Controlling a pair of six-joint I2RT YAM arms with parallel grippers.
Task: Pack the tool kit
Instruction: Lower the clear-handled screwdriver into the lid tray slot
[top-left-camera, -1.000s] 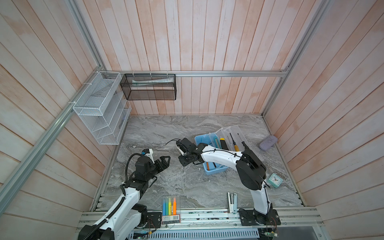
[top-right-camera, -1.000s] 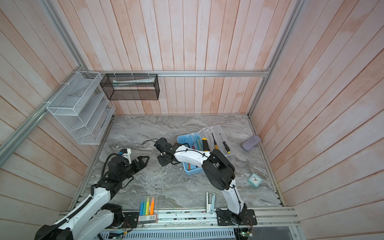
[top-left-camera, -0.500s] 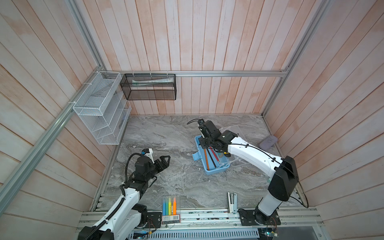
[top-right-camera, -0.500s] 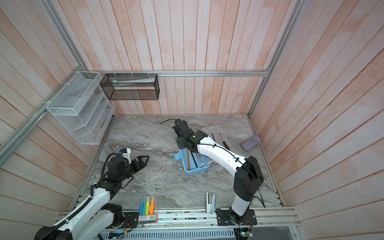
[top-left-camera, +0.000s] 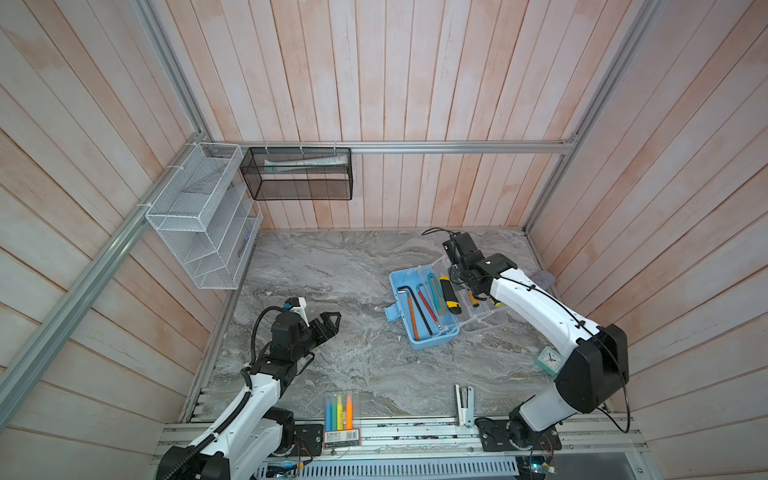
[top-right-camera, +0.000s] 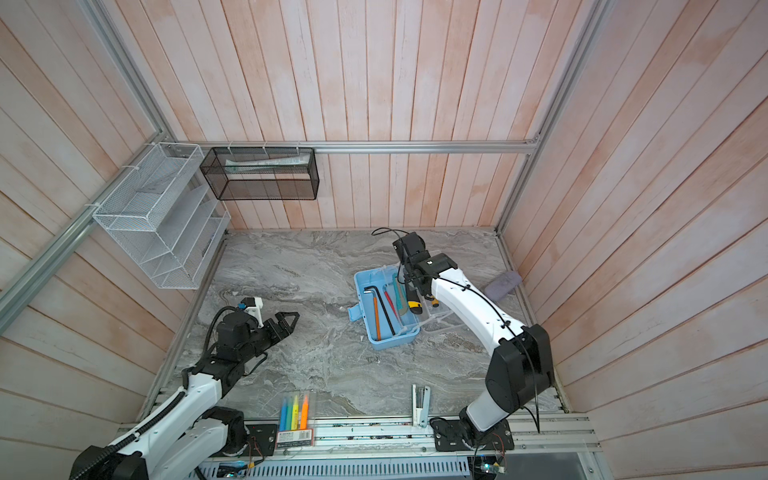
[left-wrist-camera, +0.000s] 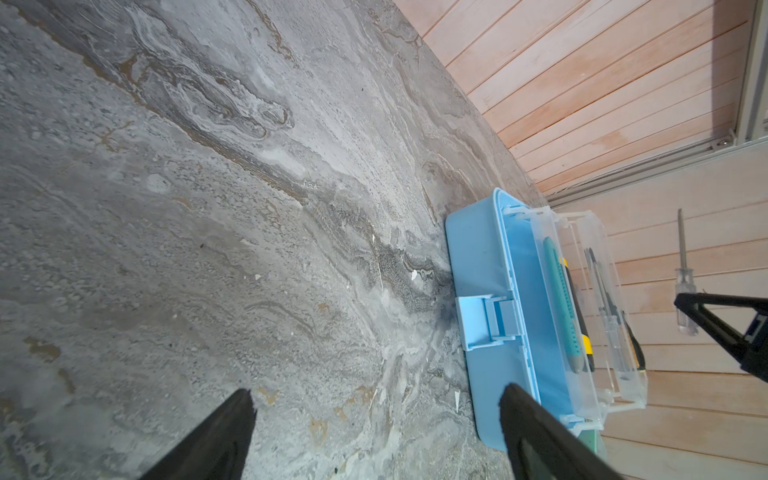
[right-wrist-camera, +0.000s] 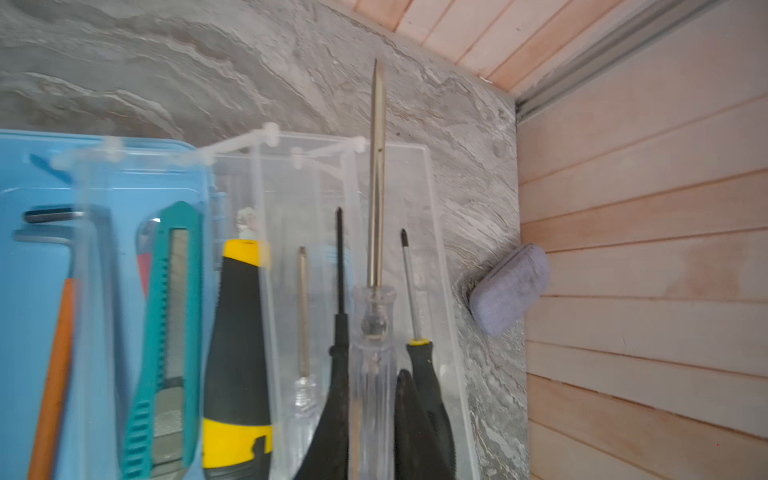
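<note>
The light blue tool kit box (top-left-camera: 420, 337) lies open right of centre, its clear section (top-left-camera: 488, 322) folded out to the right. Hex keys (top-left-camera: 405, 293), a teal knife (top-left-camera: 434, 293) and the yellow-black utility knife (top-left-camera: 451, 296) lie in it, and screwdrivers (right-wrist-camera: 419, 357) lie in the clear section. My right gripper (right-wrist-camera: 372, 374) hangs over that section, shut on a clear-handled screwdriver (right-wrist-camera: 376, 174); in both top views it (top-right-camera: 417, 286) hides the tool. My left gripper (top-left-camera: 330, 322) (left-wrist-camera: 376, 392) rests open near the left side, empty, facing the box (left-wrist-camera: 484, 266).
A pack of coloured highlighters (top-left-camera: 341, 409) and a white stapler (top-left-camera: 464, 405) lie at the front edge. A small clock (top-left-camera: 549, 359) stands front right and a grey case (right-wrist-camera: 509, 286) rests against the right wall. White mesh shelves (top-left-camera: 199, 216) and a black basket (top-left-camera: 299, 178) hang on the walls.
My right arm swung from the table left of the box, across its far end, to above the clear section on the right. The left arm stayed still.
</note>
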